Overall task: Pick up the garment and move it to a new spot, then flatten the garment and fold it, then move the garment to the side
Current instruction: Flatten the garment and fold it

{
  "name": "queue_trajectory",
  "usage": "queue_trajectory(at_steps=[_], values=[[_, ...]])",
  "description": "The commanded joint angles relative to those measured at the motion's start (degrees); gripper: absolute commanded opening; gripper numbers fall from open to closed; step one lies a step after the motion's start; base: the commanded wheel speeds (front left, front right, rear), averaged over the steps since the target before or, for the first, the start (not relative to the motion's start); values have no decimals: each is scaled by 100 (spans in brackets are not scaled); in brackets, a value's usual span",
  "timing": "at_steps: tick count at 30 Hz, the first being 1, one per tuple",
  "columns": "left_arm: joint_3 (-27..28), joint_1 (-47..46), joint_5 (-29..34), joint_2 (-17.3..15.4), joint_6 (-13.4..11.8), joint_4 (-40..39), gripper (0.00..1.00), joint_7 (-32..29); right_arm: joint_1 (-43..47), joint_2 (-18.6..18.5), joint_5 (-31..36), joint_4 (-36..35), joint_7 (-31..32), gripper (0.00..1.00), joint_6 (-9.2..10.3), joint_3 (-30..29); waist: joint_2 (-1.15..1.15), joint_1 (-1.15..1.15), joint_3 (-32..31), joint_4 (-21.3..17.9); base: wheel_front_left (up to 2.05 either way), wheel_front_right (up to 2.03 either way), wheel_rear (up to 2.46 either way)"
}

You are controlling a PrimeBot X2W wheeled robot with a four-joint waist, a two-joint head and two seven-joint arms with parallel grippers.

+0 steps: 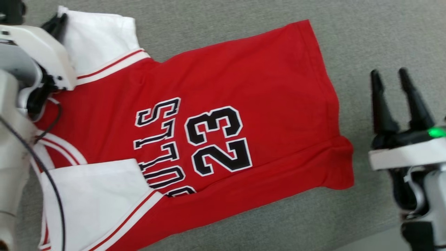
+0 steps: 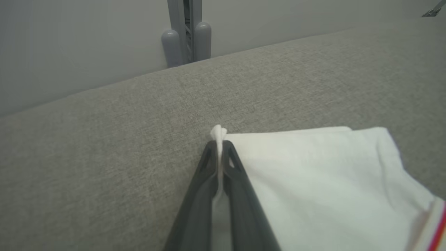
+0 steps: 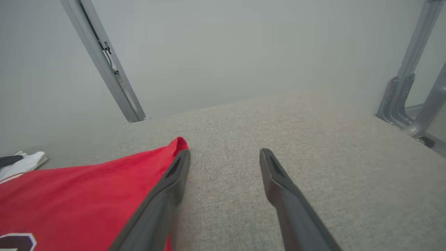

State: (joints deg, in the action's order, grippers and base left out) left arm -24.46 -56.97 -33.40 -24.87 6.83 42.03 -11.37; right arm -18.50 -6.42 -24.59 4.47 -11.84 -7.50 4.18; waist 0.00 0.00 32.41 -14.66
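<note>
1. Far left: the left gripper [image 2: 219, 144] is pressed together, pinching the very corner of the white sleeve [image 2: 313, 174]. Only a small tuft of cloth pokes past its tips. With so little cloth in the bite, the sleeve could slip free under a pull.
2. Centre: the garment [image 1: 226, 104], a red jersey with white sleeves, lies spread on the grey bench [image 1: 348, 42], collar end to the left, hem to the right. Black, white-edged lettering runs sideways: "ULLS" over "23". A letter before it is mostly hidden under the other sleeve [image 1: 94, 195], which is folded in over the chest.
3. Right: the right gripper [image 1: 389, 75] is spread and holds nothing, just beside the hem. With that end free, a one-sided tug could drag the jersey askew or bunch it.
</note>
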Motion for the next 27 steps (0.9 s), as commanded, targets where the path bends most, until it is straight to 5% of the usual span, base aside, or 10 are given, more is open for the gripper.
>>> queue_trajectory(at_steps=[1, 10, 17, 18, 19, 21, 27], values=[[-90, -139, 21, 133, 26, 21, 0, 16, -175, -230, -72, 47, 138, 100, -3, -88, 0, 0, -33, 215, 0, 0, 0], [-612, -688, 69, 802, 64, -97, 0, 314, -1463, -1397, -728, 562, 1067, 100, -5, 488, 0, 0, 218, 1009, 0, 0, 0], [-957, -874, -18, 922, 63, -196, 0, 576, -1988, -2005, -1438, 1175, 1802, 100, -1, 1298, 0, 0, 263, 1317, 0, 0, 0], [-992, -872, -49, 899, 63, -211, 0, 597, -2024, -2060, -1545, 1237, 1886, 91, -1, 1378, 0, 0, 259, 1336, 0, 0, 0], [-1013, -874, -94, 877, 64, -237, 0, 612, -2062, -2111, -1627, 1260, 1933, 51, -1, 1419, 0, 0, 254, 1351, 0, 0, 0], [-1041, -878, -142, 814, 64, -323, 0, 662, -2145, -2229, -1738, 1314, 1939, 0, -1, 1443, 0, 0, 242, 1370, 0, 0, 0], [-985, -644, -317, 592, 43, -789, 0, 834, -2259, -2438, -1845, 1275, 1710, 0, -1, 1517, 0, 0, 152, 1408, 0, 0, 0]])
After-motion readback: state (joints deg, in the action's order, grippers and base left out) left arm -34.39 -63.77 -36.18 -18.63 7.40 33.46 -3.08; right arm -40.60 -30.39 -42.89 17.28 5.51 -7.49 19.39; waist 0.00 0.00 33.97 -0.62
